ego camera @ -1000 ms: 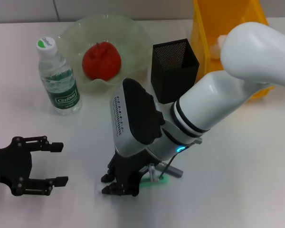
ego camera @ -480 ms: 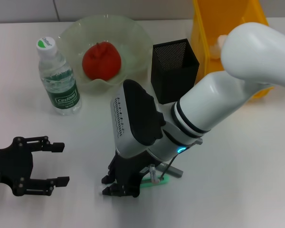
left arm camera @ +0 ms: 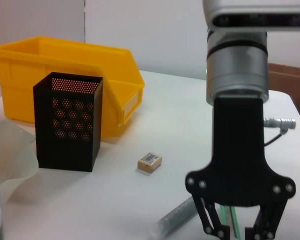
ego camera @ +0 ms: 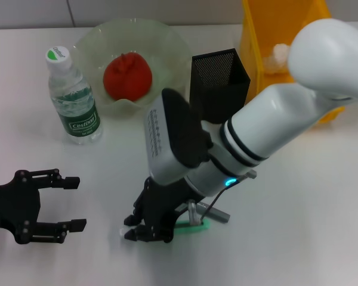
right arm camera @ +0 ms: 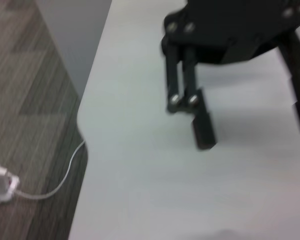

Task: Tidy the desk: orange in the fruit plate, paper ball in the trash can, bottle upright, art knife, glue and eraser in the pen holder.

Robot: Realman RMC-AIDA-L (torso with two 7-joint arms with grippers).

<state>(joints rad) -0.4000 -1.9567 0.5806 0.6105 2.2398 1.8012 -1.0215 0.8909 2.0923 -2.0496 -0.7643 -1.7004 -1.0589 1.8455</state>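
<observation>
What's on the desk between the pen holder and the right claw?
In the left wrist view, the eraser lies on the desk between the pen holder and the right claw; a tube lies near the claw.

Bright, even overhead light is washing the white desk, soft shadows are pooling under the right gripper, and the right wrist view is blurring.

colours, tabletop white
red-orange fruit in pale green plate; black mesh pen holder; yellow bin; green-labelled bottle.
</observation>
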